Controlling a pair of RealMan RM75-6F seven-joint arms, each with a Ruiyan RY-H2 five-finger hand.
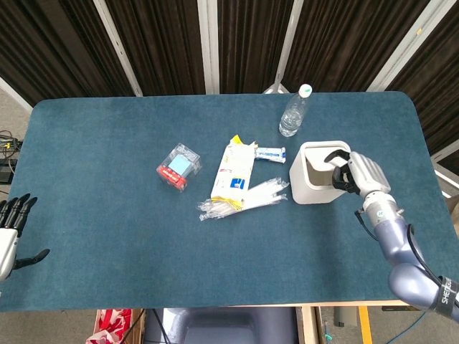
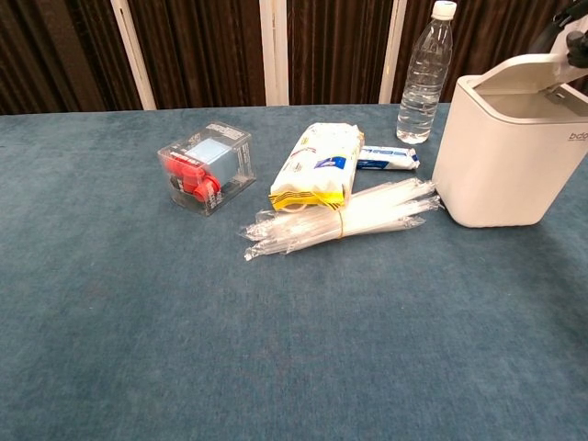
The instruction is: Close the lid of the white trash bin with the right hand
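Note:
The white trash bin (image 1: pixel 307 179) stands at the right of the table, also low and wide in the chest view as the bin (image 2: pixel 501 156). Its lid (image 2: pixel 533 70) is tilted about halfway down over the opening, hinged at the back, with a wide gap still showing at the front. My right hand (image 1: pixel 353 172) sits on the lid's free edge, which lies between thumb and fingers; only dark fingertips (image 2: pixel 577 44) show in the chest view. My left hand (image 1: pixel 10 231) hangs off the table's left edge, fingers spread, holding nothing.
A water bottle (image 1: pixel 294 112) stands just behind the bin. Left of the bin lie a bundle of clear straws (image 1: pixel 244 197), a yellow-edged packet (image 1: pixel 235 170), a small tube (image 1: pixel 269 152) and a clear box with red parts (image 1: pixel 178 167).

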